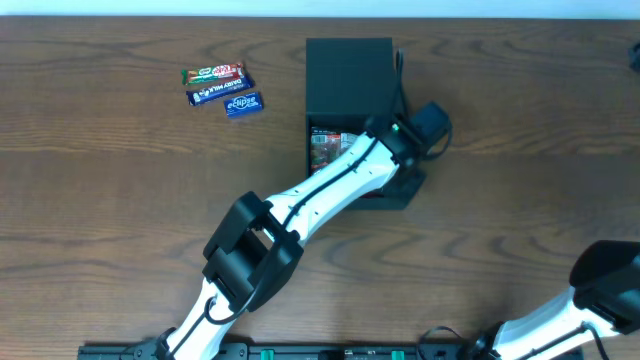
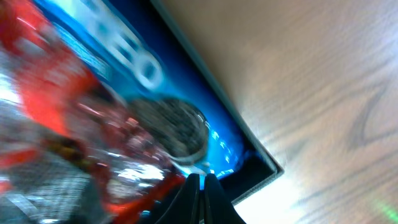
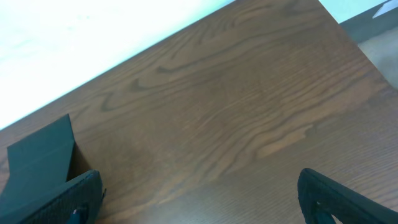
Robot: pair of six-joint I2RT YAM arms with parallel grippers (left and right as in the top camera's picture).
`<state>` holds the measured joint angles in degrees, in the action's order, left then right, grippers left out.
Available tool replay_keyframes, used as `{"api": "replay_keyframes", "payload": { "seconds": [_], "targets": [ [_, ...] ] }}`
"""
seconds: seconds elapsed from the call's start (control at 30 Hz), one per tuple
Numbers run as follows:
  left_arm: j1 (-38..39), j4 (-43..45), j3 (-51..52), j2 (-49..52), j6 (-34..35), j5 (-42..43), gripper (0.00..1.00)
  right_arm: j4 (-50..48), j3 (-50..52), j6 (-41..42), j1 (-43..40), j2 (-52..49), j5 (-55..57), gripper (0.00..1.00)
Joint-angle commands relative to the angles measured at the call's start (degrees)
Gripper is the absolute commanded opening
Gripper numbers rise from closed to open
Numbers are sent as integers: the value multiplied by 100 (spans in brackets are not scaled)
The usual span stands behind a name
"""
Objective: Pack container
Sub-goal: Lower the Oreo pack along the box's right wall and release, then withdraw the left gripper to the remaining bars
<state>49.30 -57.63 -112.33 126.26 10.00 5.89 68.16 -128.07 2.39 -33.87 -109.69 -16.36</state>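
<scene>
left end effector (image 2: 200, 186) apparently closed; right end effector (image 3: 199, 199) spread wide.

I see my left arm (image 1: 330, 185) as white tubular links running between bulky black joint housings, with a thin black cable along it and 1 green light near the wrist. My right arm (image 1: 560, 320) shows the same white-and-black build, and its gripper (image 3: 199, 196) has 2 matte black fingers.

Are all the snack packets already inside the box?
No: three snack packets lie on the table, apart from the container.
</scene>
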Motion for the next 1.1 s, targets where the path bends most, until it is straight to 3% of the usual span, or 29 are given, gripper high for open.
{"api": "replay_keyframes", "payload": {
  "seconds": [0.0, 0.23, 0.43, 0.5, 0.6, 0.7, 0.77, 0.9, 1.07],
  "targets": [
    [-142, 13, -706, -334, -122, -846, 6, -7, 42, 76, -46, -57, -61, 99],
    [-785, 155, -1113, -693, 61, -1860, 6, 4, 42, 76, -44, -57, -61, 99],
    [-2068, 85, -1102, -557, 1182, -1851, 11, 2, 42, 76, -44, -57, -63, 99],
    [-2472, 249, -1075, -481, 1104, -1849, 19, 0, 42, 76, -44, -57, -61, 99],
    [-2957, 452, -1056, -317, 509, -1823, 21, 4, 42, 76, -44, -57, -61, 99],
    [-3359, 592, -1056, -129, 352, -1797, 38, 28, 42, 76, -44, -57, -61, 99],
    [-3589, 748, -1049, -20, 310, -1799, 63, 46, 42, 76, -44, -57, -61, 99],
    [-4013, 1558, -1047, 181, -247, -1775, 96, 105, 44, 76, -20, -57, -61, 99],
    [-4402, 2868, -1047, 667, -396, -1344, 96, 221, 44, 76, -17, -59, -61, 99]
  ]
}}
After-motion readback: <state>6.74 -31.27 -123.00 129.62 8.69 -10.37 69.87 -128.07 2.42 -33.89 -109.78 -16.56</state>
